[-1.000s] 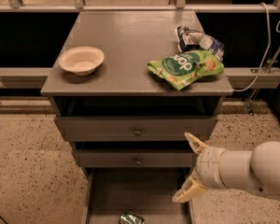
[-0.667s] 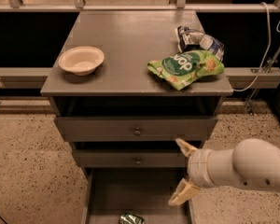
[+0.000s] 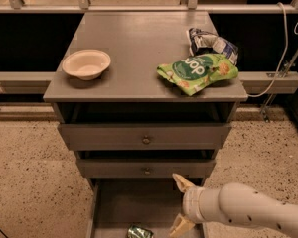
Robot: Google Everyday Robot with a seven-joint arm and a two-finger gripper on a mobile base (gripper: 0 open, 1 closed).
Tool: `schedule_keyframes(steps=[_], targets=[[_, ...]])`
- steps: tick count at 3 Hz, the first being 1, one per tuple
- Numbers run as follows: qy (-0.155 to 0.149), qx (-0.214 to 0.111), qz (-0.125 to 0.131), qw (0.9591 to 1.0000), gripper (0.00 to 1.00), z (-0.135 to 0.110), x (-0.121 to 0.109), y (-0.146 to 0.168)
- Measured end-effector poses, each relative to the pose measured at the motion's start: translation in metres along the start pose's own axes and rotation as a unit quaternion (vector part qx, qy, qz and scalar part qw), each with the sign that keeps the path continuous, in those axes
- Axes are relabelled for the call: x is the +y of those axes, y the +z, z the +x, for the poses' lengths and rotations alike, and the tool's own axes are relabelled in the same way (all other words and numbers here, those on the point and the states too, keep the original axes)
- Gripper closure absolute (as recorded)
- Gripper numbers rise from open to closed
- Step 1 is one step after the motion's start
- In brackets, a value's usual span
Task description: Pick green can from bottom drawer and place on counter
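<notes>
Cabinet point(image 3: 114, 135) of grey drawers, its tabletop point(image 3: 139, 38) above and its bottom drawer point(image 3: 134, 202) pulled open. The tool point(image 3: 180, 205), spread wide and empty, hangs over the drawer's right side. The green can point(image 3: 140, 231) lies on the drawer floor, near the tool's lower left. The tool likely needs to shift left and down, straddling the can before closing.

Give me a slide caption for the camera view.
Gripper, jaws open, hovers over the bottom drawer beside the green can; counter holds bowl and snack bag.
</notes>
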State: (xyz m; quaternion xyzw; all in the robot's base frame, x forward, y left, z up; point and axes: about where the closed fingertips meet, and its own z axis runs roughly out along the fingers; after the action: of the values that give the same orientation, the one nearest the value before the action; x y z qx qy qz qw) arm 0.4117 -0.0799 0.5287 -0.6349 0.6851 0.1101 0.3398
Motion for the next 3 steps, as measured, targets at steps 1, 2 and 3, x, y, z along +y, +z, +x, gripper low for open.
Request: schedule_keyframes(steps=[1,2,3], targets=[[-0.031,-0.037,0.037,0.9981,0.0,0.019,-0.005,0.034],[-0.045,-0.059,0.063,0.9952,0.0,0.033,-0.028,0.052],[-0.039,-0.068,0.031,0.9964,0.0,0.036,-0.029,0.059]])
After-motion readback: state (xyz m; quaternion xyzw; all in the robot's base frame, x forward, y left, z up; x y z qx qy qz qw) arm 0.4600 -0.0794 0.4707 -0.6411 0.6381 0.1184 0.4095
